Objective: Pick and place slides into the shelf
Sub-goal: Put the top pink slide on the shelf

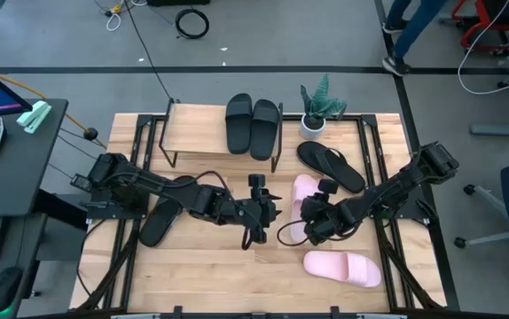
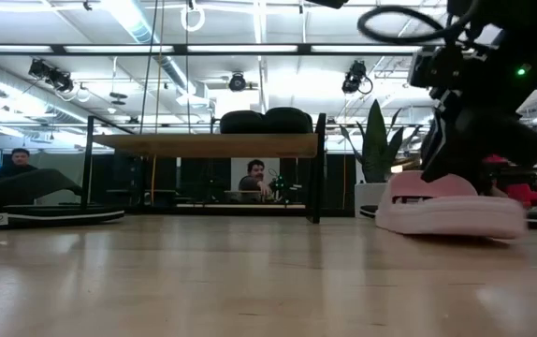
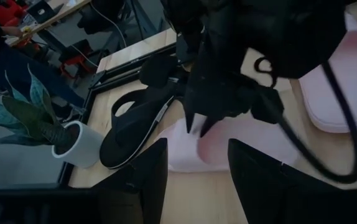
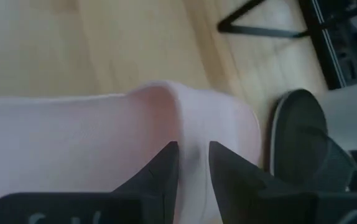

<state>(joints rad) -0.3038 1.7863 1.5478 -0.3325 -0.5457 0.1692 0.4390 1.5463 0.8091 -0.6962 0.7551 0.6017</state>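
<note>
On the table's middle: both arms reach in toward one pale pink slide (image 1: 302, 197).
Right gripper (image 4: 194, 163): low over that pink slide, its fingers nearly together and pinching the slide's wide pink strap between them.
Held slide: lies on the wood between the two arms, just near of the black flip-flop (image 1: 330, 166); in the low view its sole (image 2: 456, 215) rests on the tabletop under the dark gripper.
Left gripper (image 3: 198, 163): at table centre, just left of the held slide, fingers parted with nothing between them, pointed at the pink slide.
Second pink slide (image 1: 343, 267): near right part of the table, apart from both grippers.
Shelf (image 1: 199, 129): far side of the table, left of centre; two black wide-strap slides (image 1: 252, 123) sit side by side on the right end of its top board.
Other black flip-flop (image 1: 159, 221): left side of the table, partly under the left arm.
Potted plant (image 1: 317, 105): far side, just right of the shelf.
</note>
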